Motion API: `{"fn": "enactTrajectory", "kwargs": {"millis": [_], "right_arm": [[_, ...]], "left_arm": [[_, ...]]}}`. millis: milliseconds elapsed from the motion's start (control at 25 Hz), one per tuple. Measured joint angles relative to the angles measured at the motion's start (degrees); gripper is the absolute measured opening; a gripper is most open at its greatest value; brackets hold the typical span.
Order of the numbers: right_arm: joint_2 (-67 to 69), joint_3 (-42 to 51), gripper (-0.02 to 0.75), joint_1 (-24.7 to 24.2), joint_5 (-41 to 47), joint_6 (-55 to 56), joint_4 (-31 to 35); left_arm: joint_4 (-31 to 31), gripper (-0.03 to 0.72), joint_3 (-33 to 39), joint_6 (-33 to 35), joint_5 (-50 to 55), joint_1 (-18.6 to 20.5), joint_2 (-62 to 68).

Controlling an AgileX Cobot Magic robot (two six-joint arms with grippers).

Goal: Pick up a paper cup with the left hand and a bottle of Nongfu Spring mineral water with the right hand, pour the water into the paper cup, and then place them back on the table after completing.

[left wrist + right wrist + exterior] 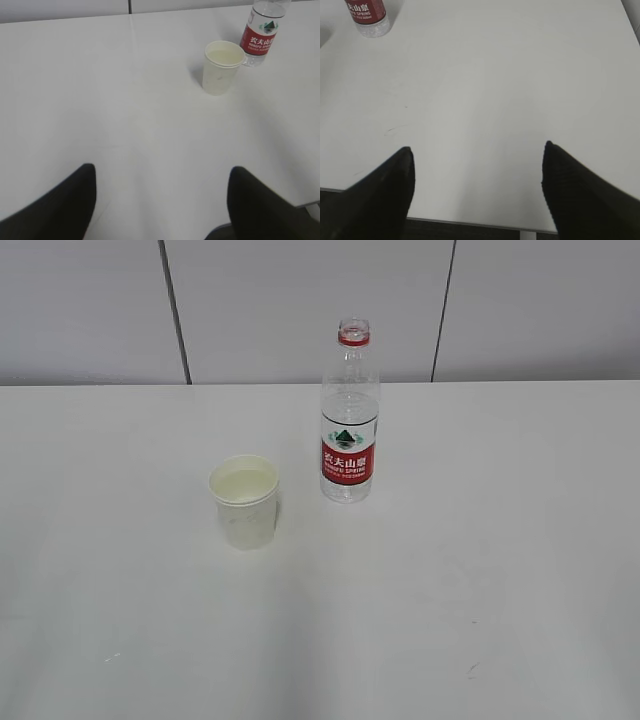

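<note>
Paper cup (244, 502) stands left-front of bottle (349, 420) on table (480, 580).

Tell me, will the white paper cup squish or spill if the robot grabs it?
Probably both, if squeezed hard. The white paper cup looks thin-walled, so it likely dents easily. It seems to hold liquid near its rim, with no lid, so tilting could spill it.

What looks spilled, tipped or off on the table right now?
Nothing stands out. The paper cup and the uncapped Nongfu Spring bottle both stand upright on the white table, close together, with no puddle visible. Both grippers' fingers are open and clear of them.
</note>
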Motion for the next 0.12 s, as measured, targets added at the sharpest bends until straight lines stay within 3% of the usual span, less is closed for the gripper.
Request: {"fn": "enactTrajectory", "kwargs": {"millis": [120], "right_arm": [[0.00, 0.00, 0.587, 0.00, 0.00, 0.00, 0.00]], "left_arm": [[0.00, 0.500, 0.00, 0.00, 0.00, 0.00, 0.00]]}}
